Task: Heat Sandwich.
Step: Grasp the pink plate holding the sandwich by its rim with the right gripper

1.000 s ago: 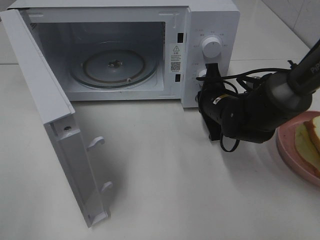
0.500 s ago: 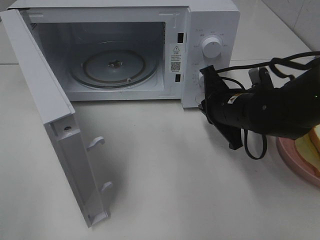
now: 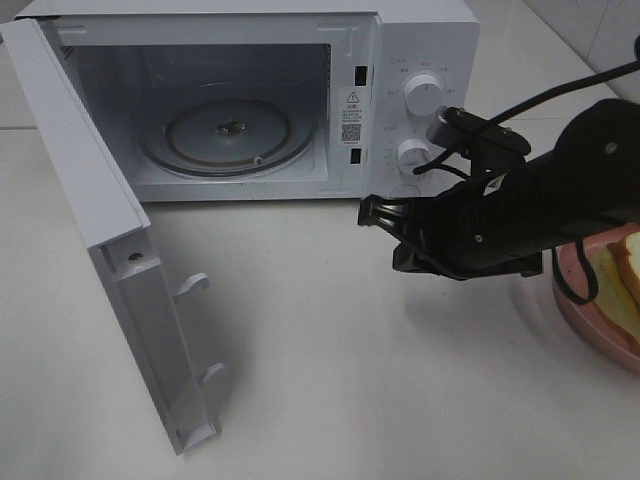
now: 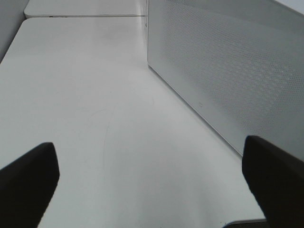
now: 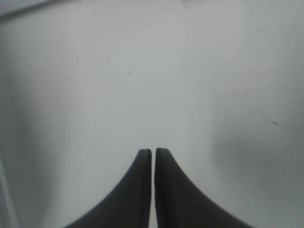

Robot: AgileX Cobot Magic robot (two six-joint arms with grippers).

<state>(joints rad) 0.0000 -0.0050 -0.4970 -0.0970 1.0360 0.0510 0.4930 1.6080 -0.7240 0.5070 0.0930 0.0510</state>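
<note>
**A:** Where is the sandwich [image 3: 618,285]?

**B:** On the pink plate [image 3: 570,300], at the far right edge of the high view, outside the microwave [image 3: 420,40]. Its door [image 3: 100,230] hangs wide open and the glass turntable [image 3: 230,135] is bare.

**A:** And the right gripper [image 3: 372,212]?

**B:** It hovers over the table [image 3: 330,380] in front of the microwave. Its 2 fingers [image 5: 142,180] are pressed almost together with nothing between them. They point toward 9 o'clock, while the sandwich lies between 3 and 4 o'clock from the tips, so it sits behind the wrist.

**A:** So the arm has to turn around?

**B:** I think so. It must swing back toward the plate and spread the fingers first. The slices seem to run from 11 to 5 o'clock, though the frame edge cuts them off.

**A:** Could the left gripper [image 4: 148,142] do it?

**B:** Unlikely. Its fingers stand wide apart and empty beside the microwave's perforated wall, out of the high view. The right arm is clearly nearer.
</note>
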